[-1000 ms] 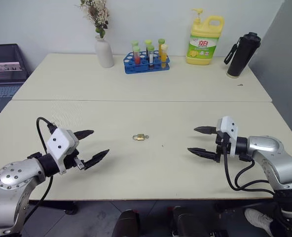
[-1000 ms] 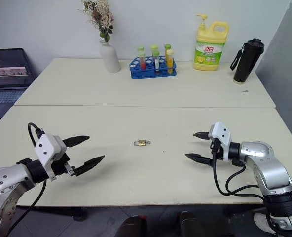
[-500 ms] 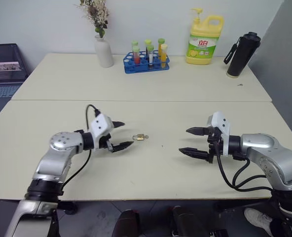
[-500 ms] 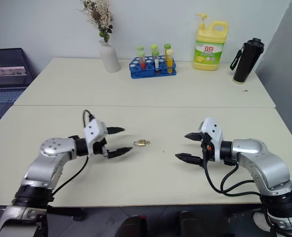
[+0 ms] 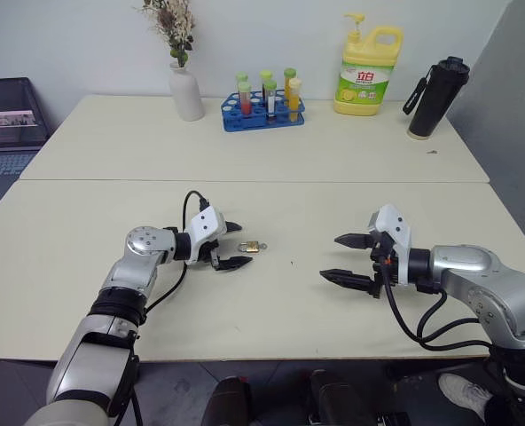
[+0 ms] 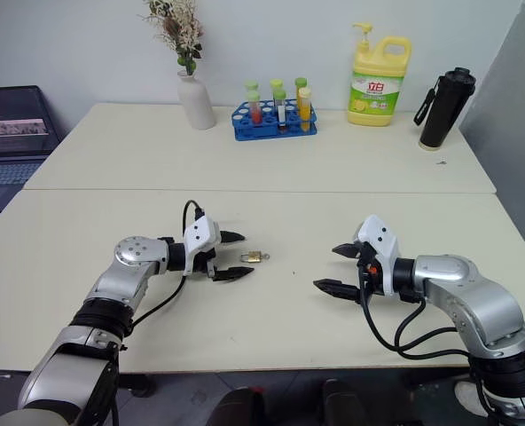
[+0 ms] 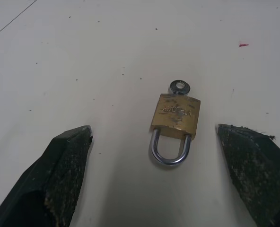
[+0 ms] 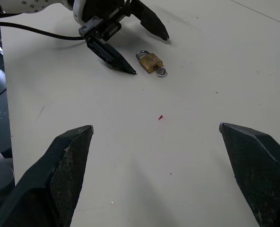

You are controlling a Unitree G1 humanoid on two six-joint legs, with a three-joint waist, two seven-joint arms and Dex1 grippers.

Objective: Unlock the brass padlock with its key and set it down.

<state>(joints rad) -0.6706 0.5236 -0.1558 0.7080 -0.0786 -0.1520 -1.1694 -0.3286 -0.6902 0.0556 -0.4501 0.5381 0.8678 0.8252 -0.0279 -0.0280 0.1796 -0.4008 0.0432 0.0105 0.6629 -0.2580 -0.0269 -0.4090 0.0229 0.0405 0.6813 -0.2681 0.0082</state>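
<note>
Padlock: the brass padlock (image 7: pixel 175 118) lies flat on the table (image 5: pixel 271 302), its shackle towards the left gripper.
Key: the key (image 7: pixel 179 86) sticks out of the body's far end, so it seems already seated in the lock.
Left gripper: the left gripper (image 5: pixel 236 246) hovers just beside the padlock, jaws spread wide and empty, apparently lined up to take the body.
Right gripper: the right gripper (image 5: pixel 344 258) waits well apart, also agape, probably reserved for turning the key.
</note>
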